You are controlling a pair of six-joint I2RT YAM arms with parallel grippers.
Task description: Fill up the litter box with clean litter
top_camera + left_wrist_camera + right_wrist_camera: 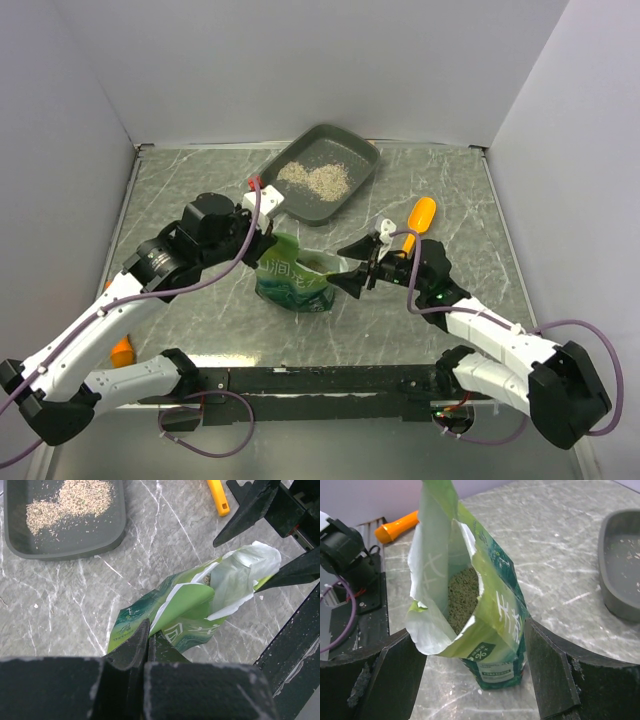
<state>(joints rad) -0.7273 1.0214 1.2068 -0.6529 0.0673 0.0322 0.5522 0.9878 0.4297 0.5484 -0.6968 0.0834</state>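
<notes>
The litter box lies beyond both grippers, mostly bare. The bag stands between them: left gripper pinched shut on its edge, right gripper spread wide around it (not gripping). The litter in the box is one small patch, so most pouring seems yet to do.

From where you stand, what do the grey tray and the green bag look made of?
The litter box looks like moulded plastic: matte dark grey, rounded rim. The green bag seems thin glossy film, probably plastic: creased, with shiny pale lining.

Left tool clamped on green bag corner; litter box holds litter upper left.
</notes>
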